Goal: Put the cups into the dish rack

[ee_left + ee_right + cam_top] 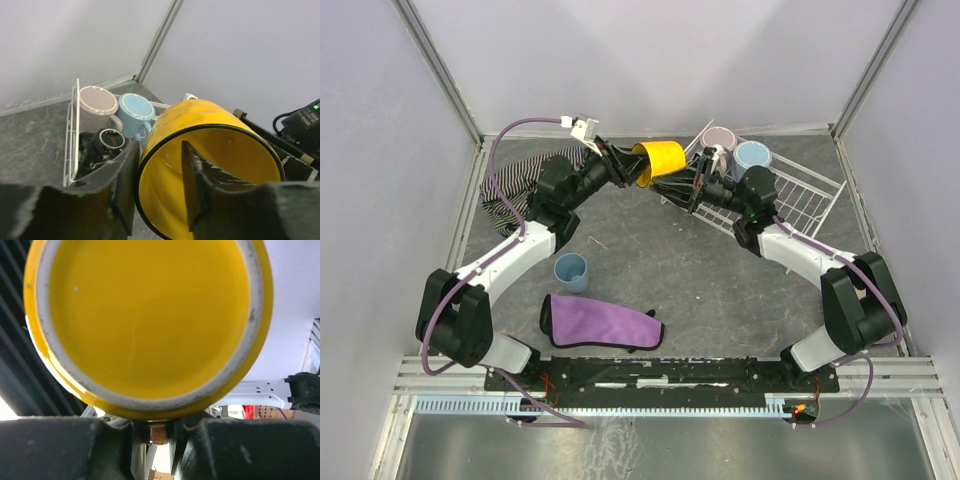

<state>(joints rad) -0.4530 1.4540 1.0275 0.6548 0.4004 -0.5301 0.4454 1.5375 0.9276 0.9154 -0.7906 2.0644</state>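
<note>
The glossy yellow cup (pixel 660 160) hangs on its side above the table, just short of the white wire dish rack (pixel 815 195), evidently mid-handover. The left gripper (pixel 155 150) straddles its thin rim, jaws seemingly slackened apart. The right gripper (pixel 152 435) is nipped together under the unglazed foot ring, apparently on the handle.

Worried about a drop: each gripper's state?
Left gripper: open, straddling the rim of the yellow cup.
Right gripper: shut on the yellow cup, apparently its handle.

Raised cup (pixel 661 161) back-centre — dish rack (pixel 812 190) to its right, lone cup (pixel 570 271) front-left, cloth (pixel 600 320) before it.
</note>
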